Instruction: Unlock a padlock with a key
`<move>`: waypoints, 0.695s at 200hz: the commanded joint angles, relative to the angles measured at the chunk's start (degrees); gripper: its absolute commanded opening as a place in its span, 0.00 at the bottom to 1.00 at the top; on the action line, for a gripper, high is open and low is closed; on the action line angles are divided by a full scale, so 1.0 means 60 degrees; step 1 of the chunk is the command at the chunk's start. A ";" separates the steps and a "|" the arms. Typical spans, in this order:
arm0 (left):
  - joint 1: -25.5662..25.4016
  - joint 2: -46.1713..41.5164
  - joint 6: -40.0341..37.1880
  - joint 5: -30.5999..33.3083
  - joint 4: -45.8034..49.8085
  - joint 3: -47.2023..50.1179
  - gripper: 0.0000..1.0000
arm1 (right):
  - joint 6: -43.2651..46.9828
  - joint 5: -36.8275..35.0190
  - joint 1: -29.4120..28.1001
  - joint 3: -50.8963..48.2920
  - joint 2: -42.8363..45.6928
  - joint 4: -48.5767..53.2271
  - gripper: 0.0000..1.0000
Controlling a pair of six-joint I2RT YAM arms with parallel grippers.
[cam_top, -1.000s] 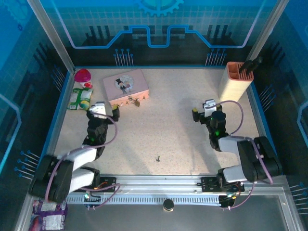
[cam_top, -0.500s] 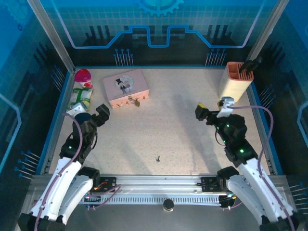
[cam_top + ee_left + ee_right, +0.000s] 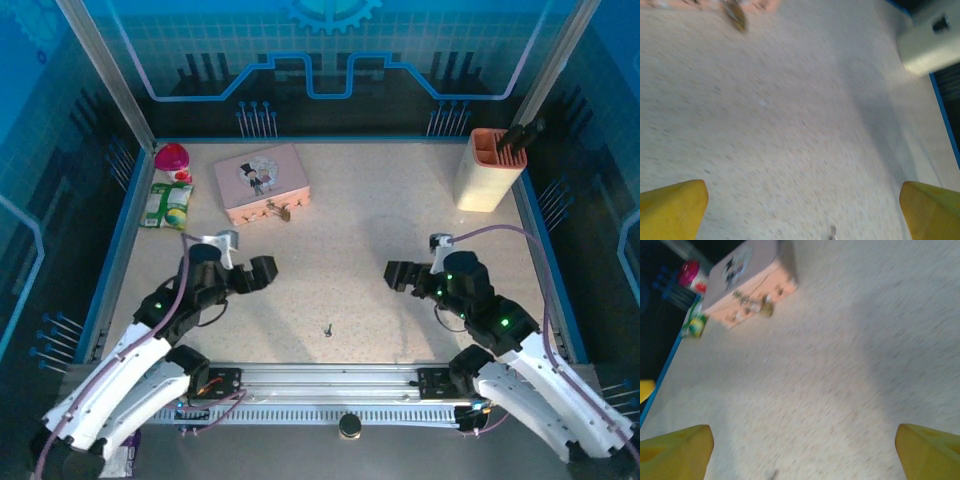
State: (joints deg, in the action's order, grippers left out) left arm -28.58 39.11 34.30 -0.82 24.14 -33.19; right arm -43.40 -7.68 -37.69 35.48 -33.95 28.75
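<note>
The tiny brass padlock (image 3: 281,210) lies against the front side of the pink tin (image 3: 261,178); it is blurred at the top of the left wrist view (image 3: 735,13) and beside the tin in the right wrist view (image 3: 765,308). The small dark key (image 3: 327,328) lies alone on the table near the front middle, and it peeks in at the bottom edge for both wrist cameras (image 3: 832,231) (image 3: 772,474). My left gripper (image 3: 262,273) (image 3: 802,215) is open, left of and beyond the key. My right gripper (image 3: 398,276) (image 3: 802,455) is open, right of it. Nothing sits between either pair of yellow fingers (image 3: 671,207) (image 3: 676,450).
A beige holder (image 3: 489,170) with a dark tool stands at the back right. A pink bottle (image 3: 172,158) and a green packet (image 3: 166,204) lie at the back left. Blue walls (image 3: 120,240) ring the table.
Both arms have swung inward and toward the front. The grippers now face each other on either side of the key. Padlock, key and tin have not moved.
</note>
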 commanded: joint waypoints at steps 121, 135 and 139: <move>-0.1638 -0.2843 -0.1558 0.1371 -0.0710 0.2332 0.99 | -0.5004 -0.1613 -0.5596 0.1949 -0.7485 -0.0524 0.60; -0.1635 -0.3140 -0.1557 0.1369 -0.0756 0.2491 0.99 | -0.5145 -0.1427 -0.5605 0.2016 -0.7756 -0.0642 0.51; -0.1631 -0.3203 -0.1554 0.1342 -0.0768 0.2520 0.99 | -0.5187 -0.1416 -0.5618 0.2007 -0.7817 -0.0691 0.50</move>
State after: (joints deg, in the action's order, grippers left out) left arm -38.04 22.33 27.40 5.32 21.02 -20.08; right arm -71.53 -17.96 -70.72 45.91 -78.74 25.41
